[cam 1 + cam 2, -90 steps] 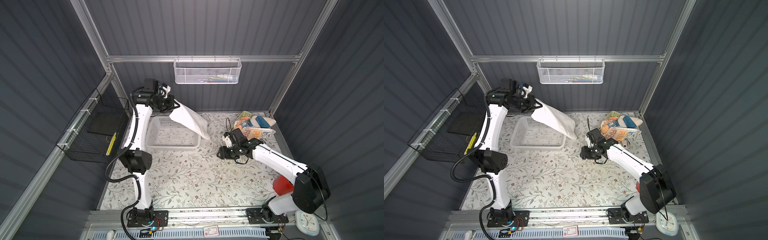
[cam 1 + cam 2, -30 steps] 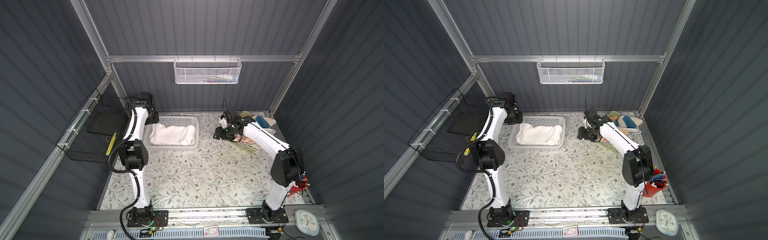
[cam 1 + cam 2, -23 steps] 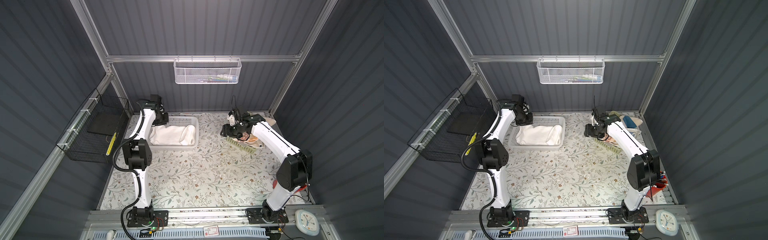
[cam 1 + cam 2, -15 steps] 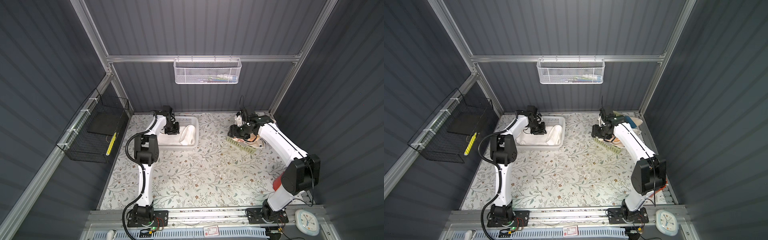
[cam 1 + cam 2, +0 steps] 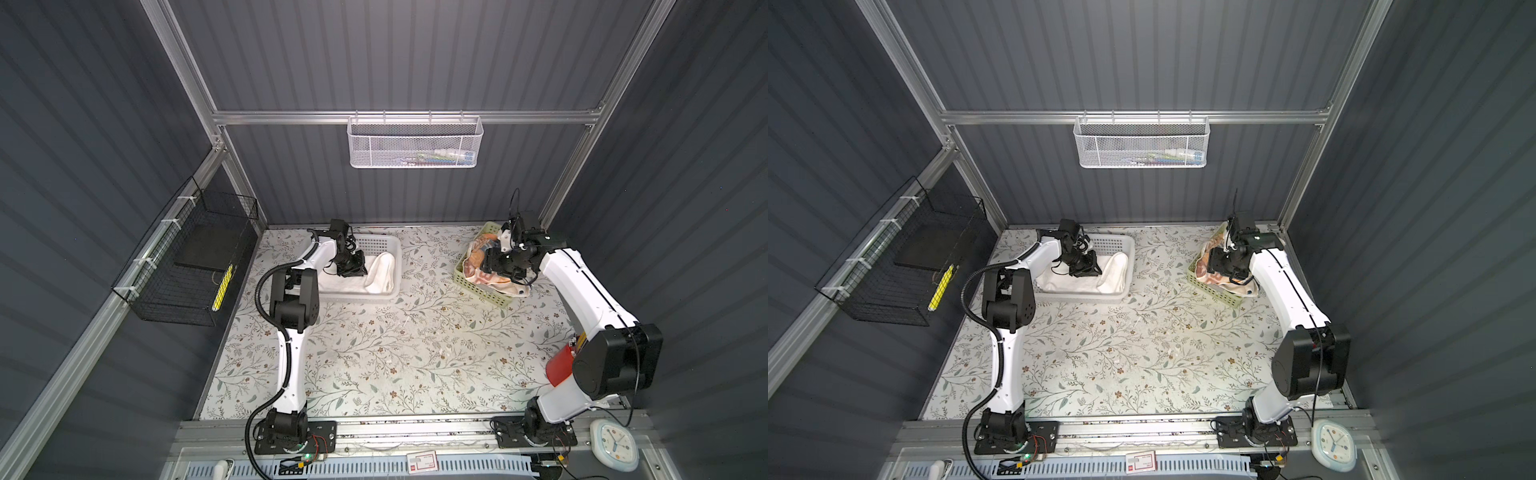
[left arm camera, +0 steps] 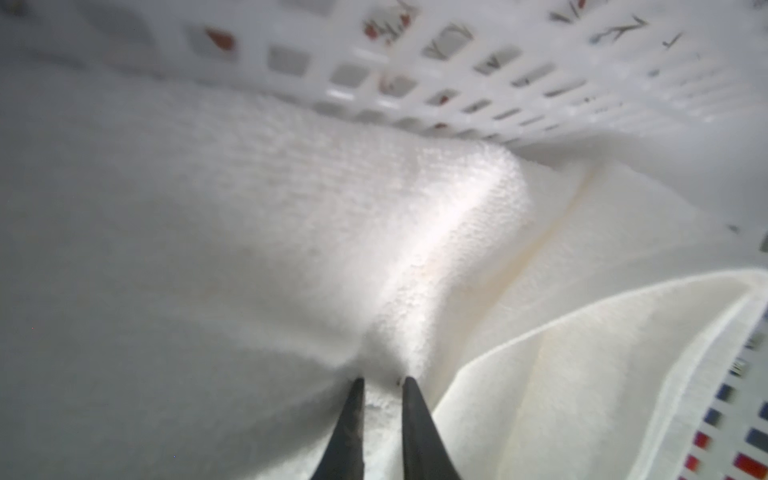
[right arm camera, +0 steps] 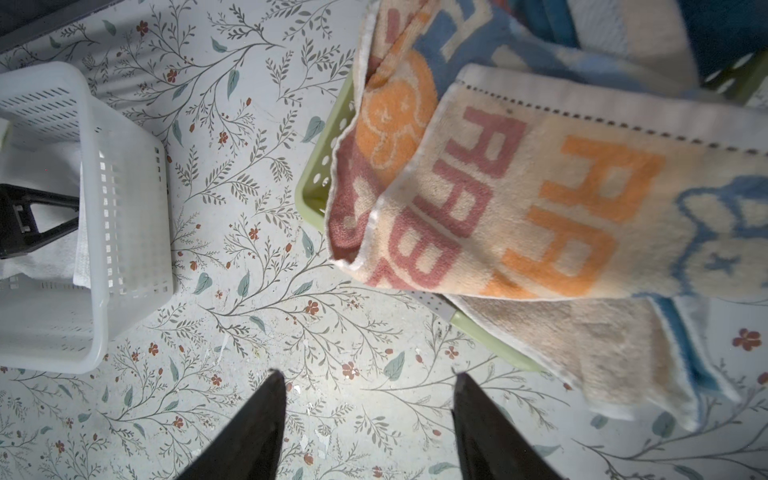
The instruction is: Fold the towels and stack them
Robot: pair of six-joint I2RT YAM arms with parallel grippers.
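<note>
Your left gripper (image 6: 382, 380) has its jaws nipped together on a ridge of the white towel (image 6: 291, 208), which lies inside the white basket (image 6: 415, 75). Your right gripper (image 7: 368, 374) has its jaws wide apart and holds nothing. It hangs over the green basket (image 7: 320, 174), well apart from the white basket across the floral covering (image 7: 249, 291). The lettered orange-blue towel (image 7: 540, 199) spills over the green rim, with the coral towel (image 7: 347, 195) tucked against it. Only the right wrist view shows the lettering. In both top views the right arm hides much of that pile.

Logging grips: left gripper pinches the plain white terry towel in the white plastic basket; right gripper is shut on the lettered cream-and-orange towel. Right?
No. The right wrist view shows the right gripper open and empty, clear of the lettered cream-and-orange terry towel. The rest stands.
</note>
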